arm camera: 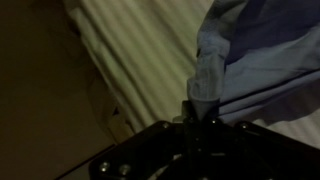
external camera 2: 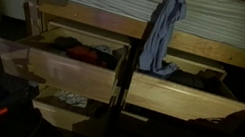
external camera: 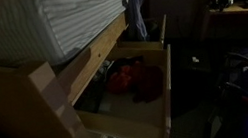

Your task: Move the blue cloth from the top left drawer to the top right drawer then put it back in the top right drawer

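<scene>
Blue cloth (external camera 2: 162, 33), a limp length of soft crumpled fabric, is up in the air, and the black two-fingered pincer (arm camera: 200, 108) is clamped together on a narrow bunched fold at its top. In the wrist view only that thin twist of fabric sits between the jaws while the bulk fans out beyond them. That's the first worry: a slim bite like this could slide free on any quick swing.

Out from the grip, the blue cloth hangs straight down in front of the pale striped mattress (external camera 2: 233, 17), roughly over the divide between the two top drawers. Its tail looks to dip toward the open light-wood top right drawer (external camera 2: 193, 99); whether it touches anything inside is too dark to tell.

Second worry: a long dangling tail. I'd judge it could catch on a drawer wall or the centre post and drape over the rim if released too high or too near the edge.

Further out, the open wooden top left drawer (external camera 2: 57, 67) holds red garments (external camera 2: 83, 51). Let it go too close to that divide and the cloth could land on the wrong side.
</scene>
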Available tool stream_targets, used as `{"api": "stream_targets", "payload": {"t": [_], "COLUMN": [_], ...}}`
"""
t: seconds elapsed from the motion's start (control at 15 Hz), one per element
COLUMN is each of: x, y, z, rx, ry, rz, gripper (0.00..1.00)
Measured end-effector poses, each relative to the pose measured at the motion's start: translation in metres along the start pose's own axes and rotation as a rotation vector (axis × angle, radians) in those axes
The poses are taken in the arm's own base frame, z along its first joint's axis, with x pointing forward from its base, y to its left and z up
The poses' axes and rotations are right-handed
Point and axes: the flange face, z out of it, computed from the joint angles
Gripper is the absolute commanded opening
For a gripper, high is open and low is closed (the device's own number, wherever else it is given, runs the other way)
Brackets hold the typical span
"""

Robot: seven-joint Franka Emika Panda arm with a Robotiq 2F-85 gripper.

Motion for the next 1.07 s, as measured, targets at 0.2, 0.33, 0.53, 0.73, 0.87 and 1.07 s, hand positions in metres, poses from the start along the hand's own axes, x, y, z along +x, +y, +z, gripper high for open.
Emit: {"api": "stream_targets", "payload": {"t": [0.2,0.33,0.53,0.73,0.87,1.07], "x": [-0.030,-0.052,-0.095,-0.100,-0.097,-0.119], "y": [-0.094,-0.158,-0.239,-0.279,-0.266,-0.222], "z": [0.024,0.033,0.039,0.039,0.036,0.028], "rx": [0.167,0.270,0.389,0.486,0.493,0.401], "ry": [-0.042,-0.075,-0.172,-0.139,-0.079,-0.057], "rz": [0.060,0.081,0.142,0.261,0.357,0.437], "gripper": [0.01,0.01,0.01,0.01,0.01,0.01]}}
